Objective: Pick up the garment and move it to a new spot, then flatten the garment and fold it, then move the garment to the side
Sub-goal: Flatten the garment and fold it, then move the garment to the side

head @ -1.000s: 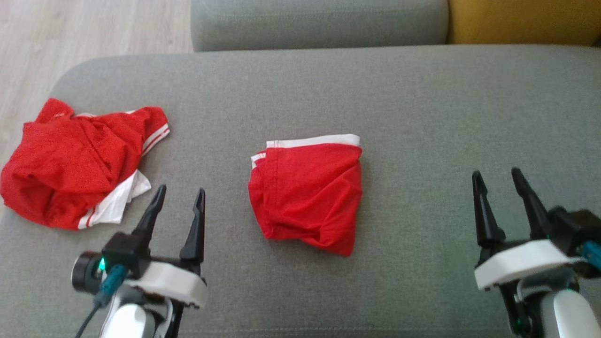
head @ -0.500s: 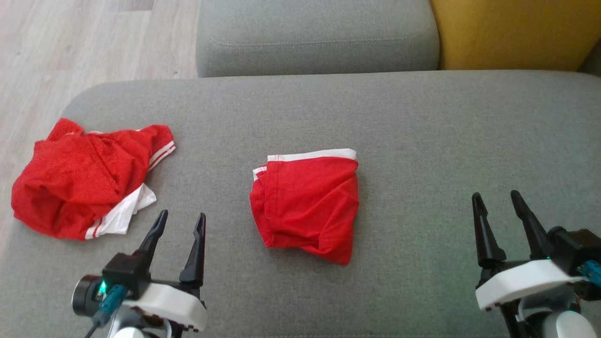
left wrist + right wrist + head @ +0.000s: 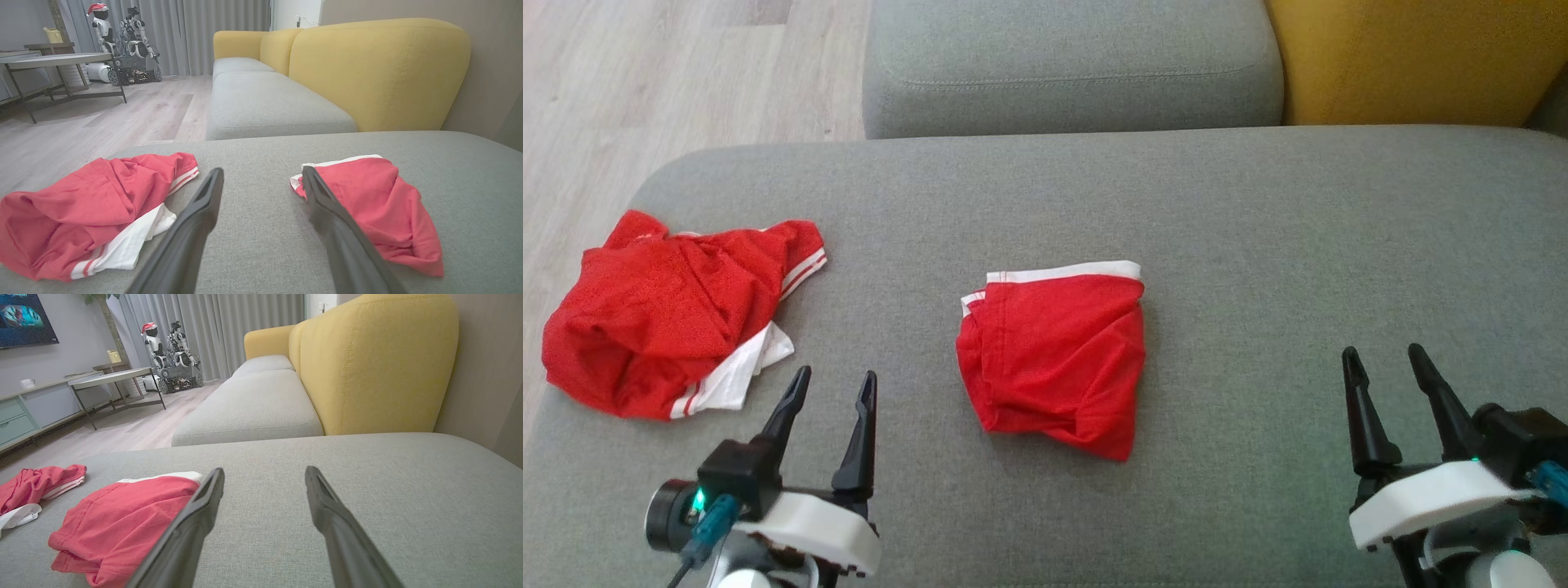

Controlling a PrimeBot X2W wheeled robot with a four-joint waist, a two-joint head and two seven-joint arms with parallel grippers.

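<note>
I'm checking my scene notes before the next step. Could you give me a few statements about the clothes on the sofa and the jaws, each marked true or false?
1. Two red garments lie on the grey cushion. True.
2. The folded garment is gripped by the right jaws. False: both pairs of jaws stand open and empty, apart from it.
3. The crumpled garment lies to the robot's left of the folded garment. True.
4. The two garments overlap. False: bare cushion separates them.
5. The backrest beyond the cushion is yellow. True.
</note>
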